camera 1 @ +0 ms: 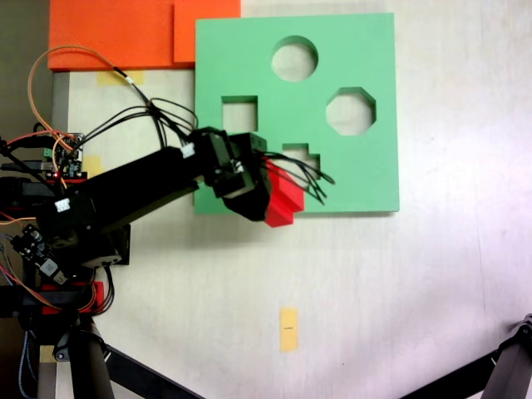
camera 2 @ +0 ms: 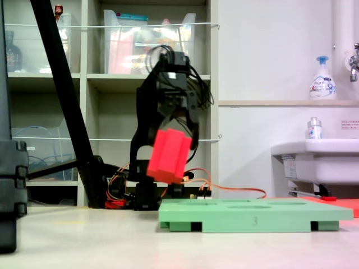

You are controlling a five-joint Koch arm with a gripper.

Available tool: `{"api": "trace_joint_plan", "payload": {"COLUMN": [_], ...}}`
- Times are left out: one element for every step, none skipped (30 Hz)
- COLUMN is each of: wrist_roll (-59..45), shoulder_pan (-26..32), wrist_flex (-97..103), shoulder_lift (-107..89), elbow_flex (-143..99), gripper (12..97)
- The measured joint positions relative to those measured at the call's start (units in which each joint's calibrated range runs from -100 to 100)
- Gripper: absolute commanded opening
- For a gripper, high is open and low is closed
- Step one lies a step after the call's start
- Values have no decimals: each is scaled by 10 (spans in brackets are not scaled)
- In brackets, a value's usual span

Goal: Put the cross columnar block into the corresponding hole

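Pale tabletop fills a fixed view from above: the gripper point(camera 1: 264, 187), clamped on the block point(camera 1: 283, 198), sits at frame centre over the board's point(camera 1: 366, 179) lower edge, just below the cross hole point(camera 1: 301, 155). In a side fixed view the block point(camera 2: 169, 155) hangs tilted above the board point(camera 2: 255, 214); lowered tilted, I judge it could jam on the rim.

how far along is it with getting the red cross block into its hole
Pickup looks done: the gripper holds the red cross block tilted in the air above the green board. Left: line it up over the plus-shaped hole, lower it in and release.
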Motion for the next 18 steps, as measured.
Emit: {"api": "trace_joint_plan", "payload": {"wrist_roll": [4, 8, 13, 19, 23, 26, 29, 30, 32, 33, 35, 36, 38, 40, 41, 42, 43, 45], "shoulder_pan": [4, 8, 10, 12, 12, 13, 14, 14, 15, 16, 17, 18, 20, 20, 21, 21, 23, 24], "wrist_flex": [0, 0, 0, 0, 0, 0, 2, 6, 12, 18, 24, 30, 37, 45, 53, 63, 72, 81], "shoulder_lift": [10, 22, 38, 53, 66, 74, 83, 93, 100, 104, 108, 112, 118, 120, 124, 126, 130, 130], "elbow_flex": [1, 1, 1, 1, 1, 1, 1, 1, 0, 0, 1, 1, 1, 1, 1, 1, 1, 1], "gripper": [432, 432, 432, 432, 432, 432, 432, 432, 432, 432, 432, 432, 432, 432, 430, 430, 430, 430]}}
